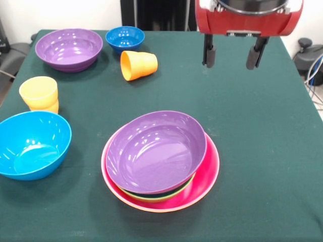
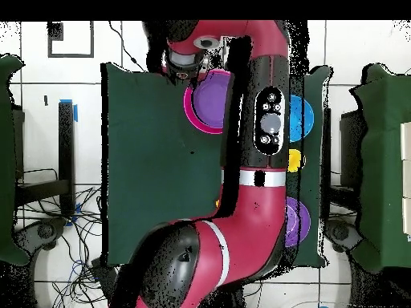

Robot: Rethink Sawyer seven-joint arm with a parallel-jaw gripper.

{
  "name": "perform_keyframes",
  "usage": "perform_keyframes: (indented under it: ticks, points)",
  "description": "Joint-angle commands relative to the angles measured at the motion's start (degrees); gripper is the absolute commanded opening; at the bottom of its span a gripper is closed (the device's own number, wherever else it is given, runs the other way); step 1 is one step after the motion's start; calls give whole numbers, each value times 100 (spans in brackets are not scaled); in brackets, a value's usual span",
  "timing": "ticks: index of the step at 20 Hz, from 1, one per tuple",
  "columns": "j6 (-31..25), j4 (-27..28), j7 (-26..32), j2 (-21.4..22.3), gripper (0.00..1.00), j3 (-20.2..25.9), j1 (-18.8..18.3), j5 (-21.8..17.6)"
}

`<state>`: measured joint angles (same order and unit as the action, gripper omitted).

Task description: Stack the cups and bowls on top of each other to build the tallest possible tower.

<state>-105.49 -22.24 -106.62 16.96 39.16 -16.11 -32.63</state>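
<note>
The tower point(image 1: 160, 160) stands front centre: a purple bowl point(image 1: 156, 151) sits tilted on top, a green rim point(image 1: 151, 197) shows under it, and a large pink bowl point(image 1: 208, 177) is outermost. It also shows in the overhead view point(image 2: 210, 104). My gripper point(image 1: 232, 54) hangs open and empty, high up and to the right of the tower. An orange cup point(image 1: 139, 64) lies on its side. A yellow cup point(image 1: 39, 92) stands on another cup at the left. A light blue bowl point(image 1: 31, 143), a second purple bowl point(image 1: 69, 48) and a small dark blue bowl point(image 1: 125, 38) stand apart.
The dark green table cloth point(image 1: 257, 151) covers the table. My red arm point(image 2: 257, 144) hides much of the table in the overhead view. Cables and chairs lie beyond the table's edges.
</note>
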Motion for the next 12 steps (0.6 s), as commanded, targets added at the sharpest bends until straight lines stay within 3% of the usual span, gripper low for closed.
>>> perform_keyframes:
  ticks: [1,5,12]
  points:
    - [629,-157,1594,-360,100,317,-37,-262]
    - [255,217,1737,-401,100,477,44,-617]
    - [-289,868,2483,-378,100,1023,20,-2010]
